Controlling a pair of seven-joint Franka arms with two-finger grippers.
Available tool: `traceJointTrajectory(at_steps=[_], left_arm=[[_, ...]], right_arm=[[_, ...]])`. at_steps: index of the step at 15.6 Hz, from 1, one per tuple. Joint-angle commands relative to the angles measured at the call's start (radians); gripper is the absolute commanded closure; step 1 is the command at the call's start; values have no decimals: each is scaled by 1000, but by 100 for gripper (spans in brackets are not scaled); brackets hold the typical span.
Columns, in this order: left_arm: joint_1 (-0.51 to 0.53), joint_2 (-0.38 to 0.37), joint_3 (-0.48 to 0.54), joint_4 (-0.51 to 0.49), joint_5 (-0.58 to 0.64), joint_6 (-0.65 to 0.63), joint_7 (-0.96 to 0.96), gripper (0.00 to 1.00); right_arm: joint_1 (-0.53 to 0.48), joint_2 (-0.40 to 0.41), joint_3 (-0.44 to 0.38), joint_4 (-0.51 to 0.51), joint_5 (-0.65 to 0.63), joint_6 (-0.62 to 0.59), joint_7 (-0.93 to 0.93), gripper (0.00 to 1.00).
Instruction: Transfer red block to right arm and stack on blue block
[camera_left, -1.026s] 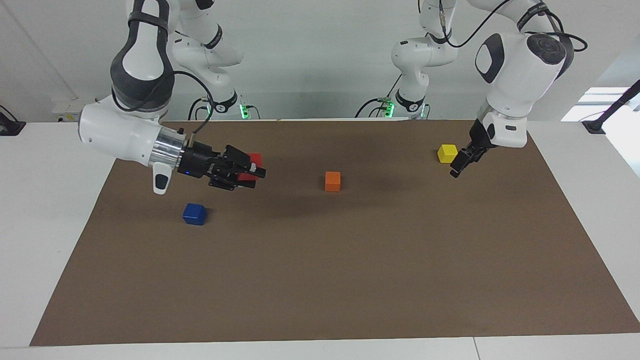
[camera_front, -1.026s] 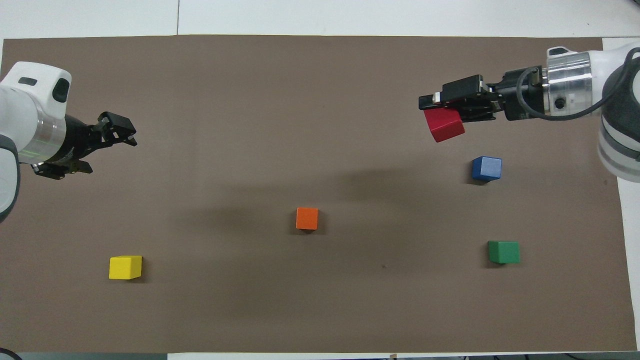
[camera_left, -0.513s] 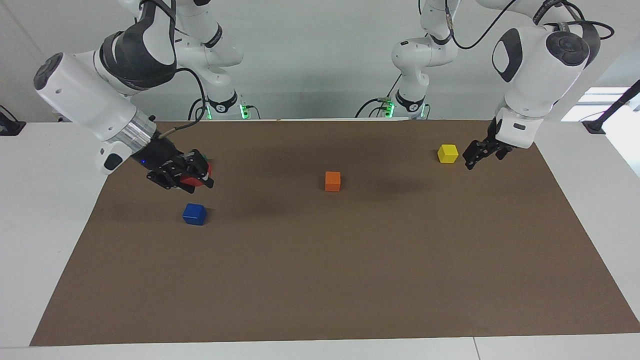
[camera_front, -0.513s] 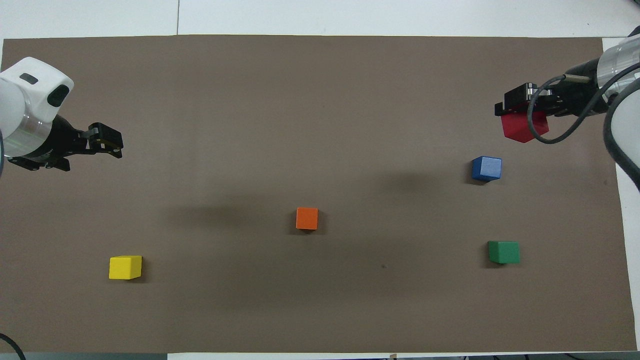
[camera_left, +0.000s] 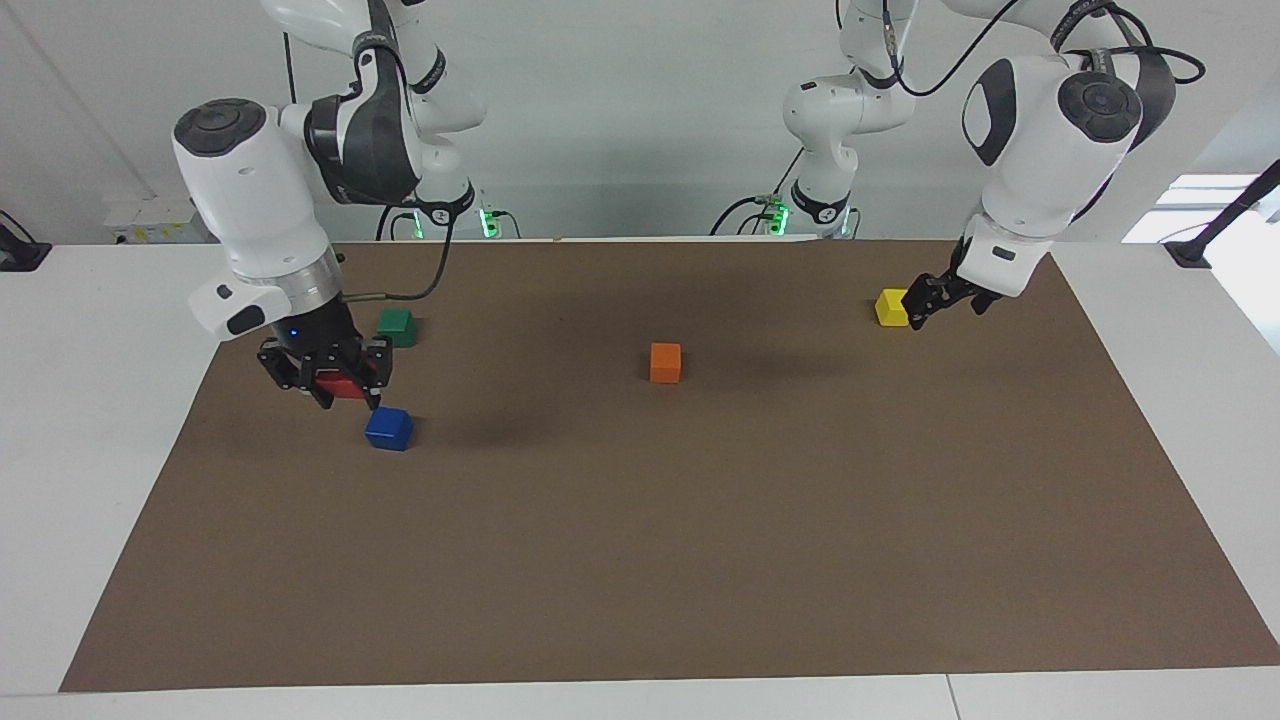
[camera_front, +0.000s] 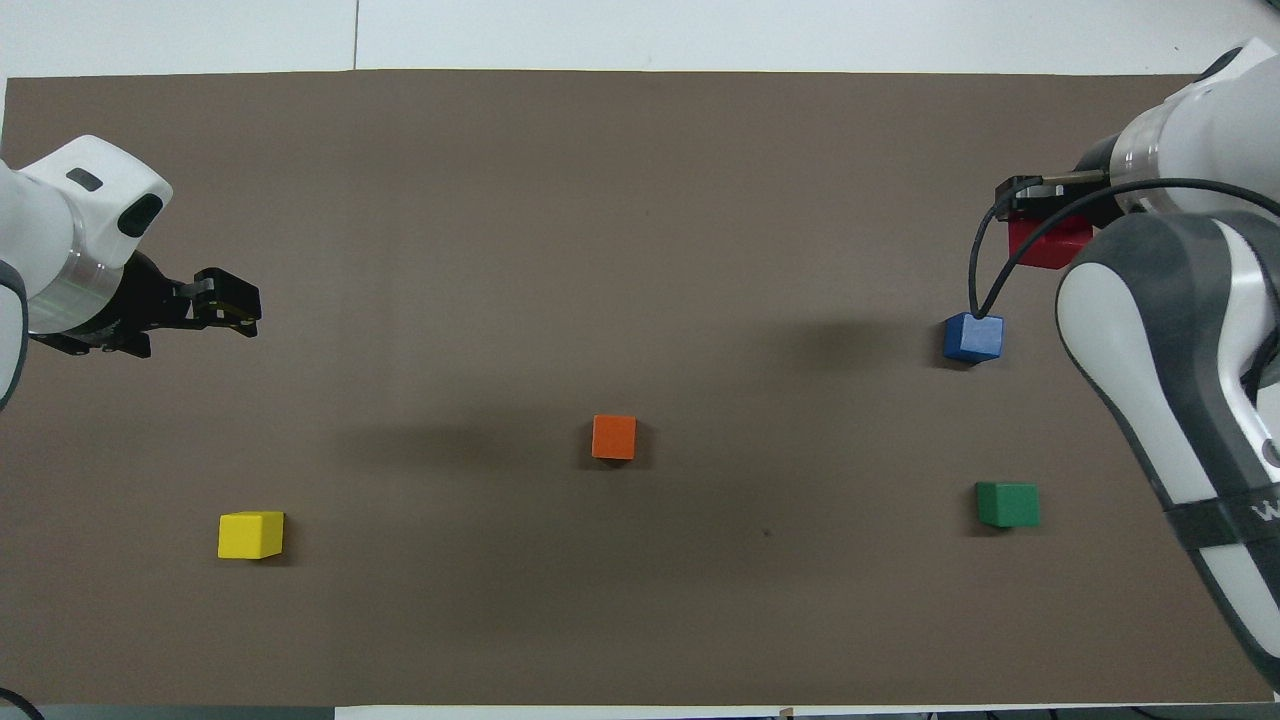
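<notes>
Red block (camera_left: 340, 384), small glossy cube, is clamped in the right gripper (camera_left: 326, 380), held above the brown mat beside the small deep-blue cube (camera_left: 389, 428), not over it. Risks: lowering with this offset clips the blue cube's edge and shoves it; releasing off-centre or tilted topples the stack. Left gripper (camera_left: 922, 305) waits by the yellow cube (camera_left: 893, 306); its fingers are wide open.
</notes>
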Motion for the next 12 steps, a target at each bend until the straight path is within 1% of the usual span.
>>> traceJointTrajectory(at_steps=[1, 2, 4, 6, 7, 8, 10, 12], left_arm=[[-17, -42, 6, -42, 19, -19, 17, 0], [-46, -49, 15, -43, 19, -17, 17, 0], [-86, -39, 54, -28, 15, -22, 41, 0], [-82, -6, 62, 56, 9, -78, 248, 0], [-86, 14, 94, 93, -8, -87, 318, 0], [-94, 14, 116, 90, -42, -72, 308, 0], [-111, 10, 133, 93, -42, -78, 308, 0], [-122, 8, 142, 118, -53, -86, 308, 0]], right_arm=[[-5, -18, -1, -146, -37, 179, 2, 100], [-8, -18, -1, -169, -37, 219, -1, 100], [-9, -14, -1, -204, -39, 254, -13, 100], [-15, -13, -3, -270, -43, 357, -27, 100], [-18, -14, -3, -304, -58, 403, -31, 100], [-25, -13, -4, -325, -71, 426, -33, 100], [-48, -8, -4, -350, -86, 454, -59, 100], [-69, 1, -3, -368, -86, 494, -99, 100]])
